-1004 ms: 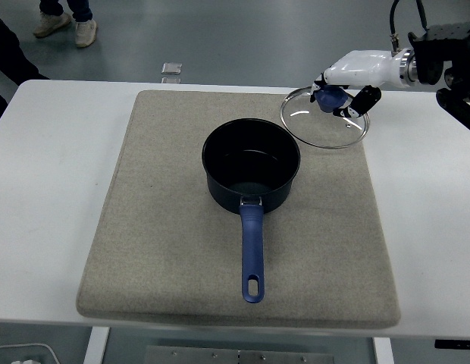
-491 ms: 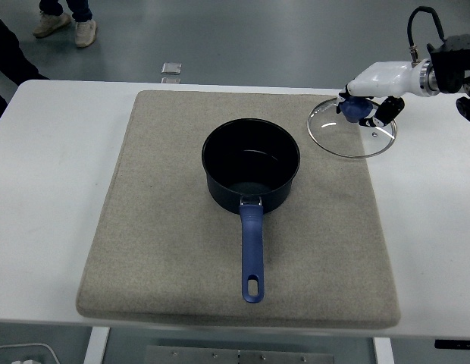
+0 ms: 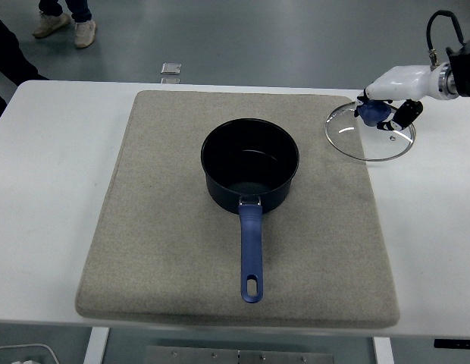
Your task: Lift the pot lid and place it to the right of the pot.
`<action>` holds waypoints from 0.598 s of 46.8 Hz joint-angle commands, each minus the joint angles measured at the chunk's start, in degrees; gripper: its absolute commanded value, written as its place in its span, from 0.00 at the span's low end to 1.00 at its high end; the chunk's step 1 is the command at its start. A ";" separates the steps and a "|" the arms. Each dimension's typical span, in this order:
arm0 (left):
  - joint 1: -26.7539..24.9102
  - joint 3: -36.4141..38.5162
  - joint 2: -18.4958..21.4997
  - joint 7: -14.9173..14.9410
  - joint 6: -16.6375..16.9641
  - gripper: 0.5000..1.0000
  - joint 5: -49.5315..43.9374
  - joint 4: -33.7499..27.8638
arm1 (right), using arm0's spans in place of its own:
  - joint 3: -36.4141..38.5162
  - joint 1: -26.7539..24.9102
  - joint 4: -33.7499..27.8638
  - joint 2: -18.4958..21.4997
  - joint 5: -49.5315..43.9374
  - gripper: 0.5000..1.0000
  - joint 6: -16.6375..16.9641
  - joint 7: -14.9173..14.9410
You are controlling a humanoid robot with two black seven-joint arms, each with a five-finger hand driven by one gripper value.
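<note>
White table (image 3: 61, 152) — right hand (image 3: 388, 97) grips lid (image 3: 370, 131) knob.

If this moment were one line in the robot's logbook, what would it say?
right hand: shut on lid knob | glass lid: right of pot, past mat edge | left arm: unseen

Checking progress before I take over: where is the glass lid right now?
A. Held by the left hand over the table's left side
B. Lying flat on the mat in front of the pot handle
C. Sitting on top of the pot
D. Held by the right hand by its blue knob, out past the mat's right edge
D: the right hand grips the blue knob of the glass lid, which sits up right of the open pot, mostly beyond the mat.
</note>
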 commanded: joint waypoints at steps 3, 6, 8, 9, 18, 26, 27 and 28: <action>-0.04 0.00 0.00 0.00 0.00 1.00 0.00 0.00 | -0.02 -0.93 0.22 -0.68 0.00 0.00 0.26 0.00; 0.05 0.00 0.00 0.00 0.00 1.00 0.00 0.00 | 0.16 -1.46 0.31 -0.77 0.00 0.00 0.26 0.00; -0.04 0.00 0.00 0.00 0.00 1.00 0.00 0.00 | 0.16 -1.64 0.40 -0.77 0.17 0.00 0.26 0.00; 0.05 0.00 0.00 0.00 0.00 1.00 0.00 0.00 | 0.16 -1.64 0.49 -0.77 0.52 0.00 0.26 0.00; 0.05 0.00 0.00 0.00 0.00 1.00 0.00 0.00 | 0.07 -1.64 2.50 -1.56 1.14 0.00 0.26 0.00; -0.04 0.00 0.00 0.00 0.00 1.00 0.00 0.00 | -0.11 -1.55 5.49 -2.79 2.89 0.00 0.26 0.00; 0.05 0.00 0.00 0.00 0.00 1.00 0.00 0.00 | -0.11 -1.55 5.76 -2.88 2.90 0.00 0.26 0.00; 0.05 0.00 0.00 0.00 0.00 1.00 0.00 0.00 | -0.11 -1.64 5.93 -2.96 2.98 0.00 0.26 0.00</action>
